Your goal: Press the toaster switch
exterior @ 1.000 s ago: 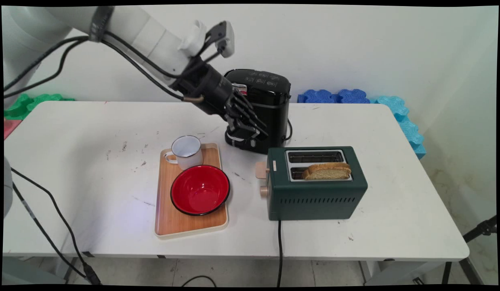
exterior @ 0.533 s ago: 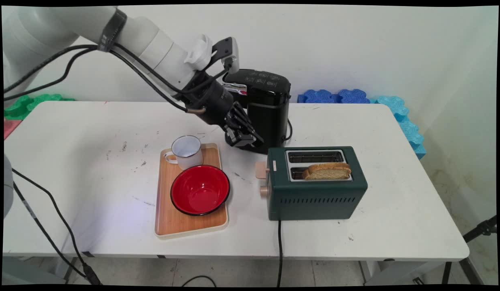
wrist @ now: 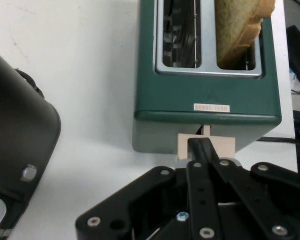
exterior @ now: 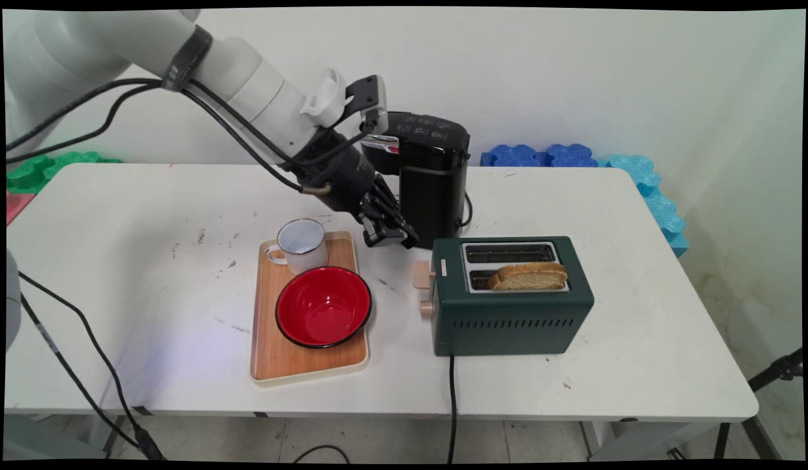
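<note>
My black gripper [exterior: 396, 236] hangs low over the table between the black coffee machine [exterior: 433, 176] and the dark green toaster [exterior: 512, 307]. Its fingers are shut with nothing between them. In the hand view the gripper [wrist: 200, 143] points straight at the toaster's [wrist: 205, 102] beige lever [wrist: 224, 146], with its tips just short of it or touching it. A slice of toasted bread [exterior: 528, 277] stands in the toaster's near slot and also shows as the bread [wrist: 240, 30] at the top of the hand view. The far slot is empty. A beige knob [exterior: 427, 308] sits below the lever [exterior: 421, 274].
A wooden tray [exterior: 306, 365] lies left of the toaster, carrying a white enamel mug [exterior: 301, 245] and a red bowl [exterior: 323, 307]. The coffee machine [wrist: 15, 150] stands close on the hand's left. The toaster's cord [exterior: 451, 405] drops over the front edge. Blue foam blocks [exterior: 541, 155] line the back right.
The gripper has come down and slightly left, from in front of the coffee machine's base toward the table beside the toaster's lever. Nothing on the table has moved.
</note>
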{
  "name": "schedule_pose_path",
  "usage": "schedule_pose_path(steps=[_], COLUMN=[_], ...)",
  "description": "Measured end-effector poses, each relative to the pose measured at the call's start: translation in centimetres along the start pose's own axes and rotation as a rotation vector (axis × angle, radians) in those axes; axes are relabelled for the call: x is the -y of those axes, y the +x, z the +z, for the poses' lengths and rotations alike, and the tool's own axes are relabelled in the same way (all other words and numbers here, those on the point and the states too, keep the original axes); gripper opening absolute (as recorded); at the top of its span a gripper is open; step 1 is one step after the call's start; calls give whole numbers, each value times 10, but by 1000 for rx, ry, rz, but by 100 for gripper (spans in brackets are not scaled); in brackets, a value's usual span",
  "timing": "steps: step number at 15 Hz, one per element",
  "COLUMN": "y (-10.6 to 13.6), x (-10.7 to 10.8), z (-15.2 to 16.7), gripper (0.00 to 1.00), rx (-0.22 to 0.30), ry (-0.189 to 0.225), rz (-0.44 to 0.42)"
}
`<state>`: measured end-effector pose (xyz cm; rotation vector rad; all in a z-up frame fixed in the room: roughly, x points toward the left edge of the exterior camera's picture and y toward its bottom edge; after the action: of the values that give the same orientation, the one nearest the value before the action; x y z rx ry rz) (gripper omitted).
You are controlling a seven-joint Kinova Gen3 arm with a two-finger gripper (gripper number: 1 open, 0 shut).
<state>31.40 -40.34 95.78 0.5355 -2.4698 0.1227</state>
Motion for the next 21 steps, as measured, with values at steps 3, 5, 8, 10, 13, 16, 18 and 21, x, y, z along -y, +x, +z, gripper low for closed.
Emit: schedule_pose_path(steps=[3, 5, 8, 10, 13, 16, 18, 21], y=[-1, -2, -4, -5, -6, -8, -8, -10], x=[-2, -4, -5, -6, -8, -10, -11, -13], z=[4, 6, 10, 13, 15, 19, 22, 25], gripper=[0, 0, 0, 0, 0, 0, 0, 0], rx=[-3, -4, -2, 0, 2, 6, 8, 12], ry=[2, 2, 1, 1, -1, -3, -3, -4], rz=[14, 22, 36, 46, 58, 74, 82, 92])
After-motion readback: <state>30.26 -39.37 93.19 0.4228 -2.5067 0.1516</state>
